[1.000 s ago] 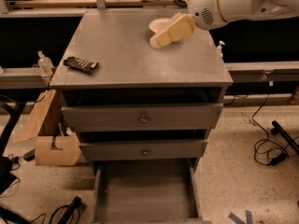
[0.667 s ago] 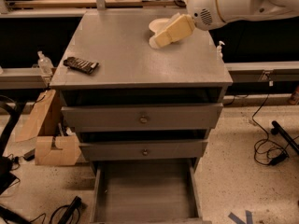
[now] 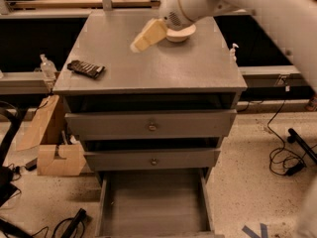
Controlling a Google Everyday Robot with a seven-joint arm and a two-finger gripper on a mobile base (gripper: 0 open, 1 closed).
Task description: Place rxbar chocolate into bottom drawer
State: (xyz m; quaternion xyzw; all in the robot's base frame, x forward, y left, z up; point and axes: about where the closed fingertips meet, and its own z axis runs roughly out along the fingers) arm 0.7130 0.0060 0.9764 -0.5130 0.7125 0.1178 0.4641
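Note:
The rxbar chocolate (image 3: 86,69), a flat dark bar with pale lettering lines, lies on the left part of the grey cabinet top (image 3: 198,68). My gripper (image 3: 144,37), with tan fingers, hangs over the top's middle rear, to the right of and beyond the bar, holding nothing. The bottom drawer (image 3: 153,205) is pulled out at the cabinet's base, showing a plain grey floor with nothing on it.
A white bowl (image 3: 181,32) sits at the rear of the top, partly behind my arm. Two shut drawer fronts with round knobs (image 3: 152,127) are above the open drawer. Cardboard (image 3: 54,155) and cables lie on the floor at left; cables (image 3: 290,155) at right.
My arm and gripper have swung left and forward over the cabinet top, from beside the bowl toward the middle. The bar and drawers have not moved.

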